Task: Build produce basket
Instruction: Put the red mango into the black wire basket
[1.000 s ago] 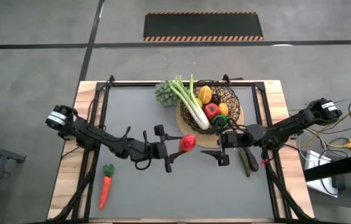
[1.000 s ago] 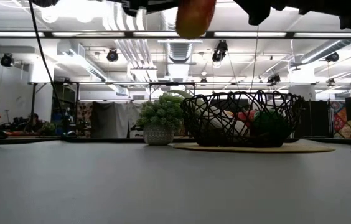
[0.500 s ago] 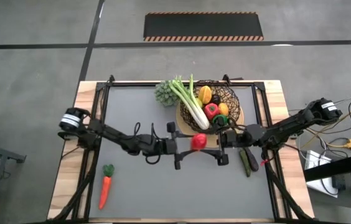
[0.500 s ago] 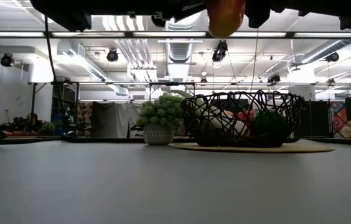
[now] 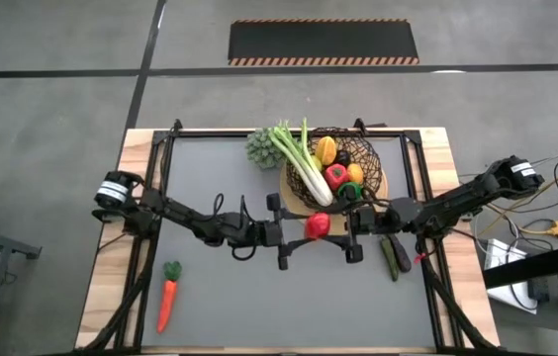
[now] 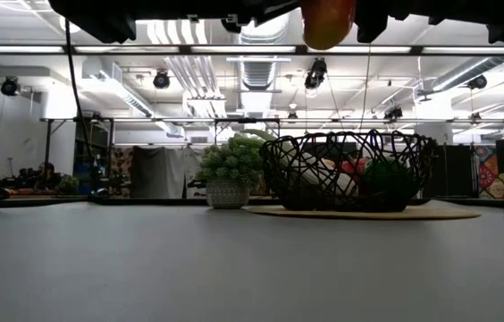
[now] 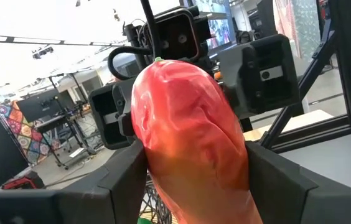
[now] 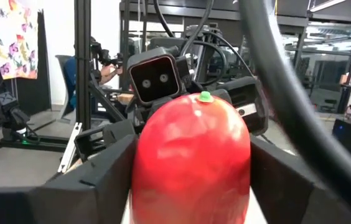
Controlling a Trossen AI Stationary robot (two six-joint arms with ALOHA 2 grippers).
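A red-orange toy fruit (image 5: 317, 225) hangs in mid-air near the table's middle, just in front of the basket (image 5: 363, 153). My left gripper (image 5: 291, 233) is shut on it from the left. My right gripper (image 5: 350, 233) faces it from the right, open, one finger on each side of the fruit. The dark wire basket rests on a tan mat and holds a leek (image 5: 299, 163) and yellow, red, orange and green pieces. The low view shows the fruit (image 6: 328, 18) high above the table. My left gripper pinches the fruit's two sides (image 7: 157, 155) between its two fingers, coming level from the table's left. The fruit is lifted clear, and its stem end (image 7: 158, 61) points up. Whether my right gripper's fingers (image 8: 110, 165) touch the fruit cannot be told.
A carrot (image 5: 167, 297) lies near the table's left front edge. A dark long vegetable (image 5: 390, 259) lies under the right arm. A small green potted plant (image 5: 259, 148) stands left of the basket. Bare grey table lies in front of the grippers.
My left gripper has carried the red-orange fruit toward the table's right, clear of the surface, until it sits between the right gripper's fingers. It has kept still over the last half second. The right arm has stayed in place.
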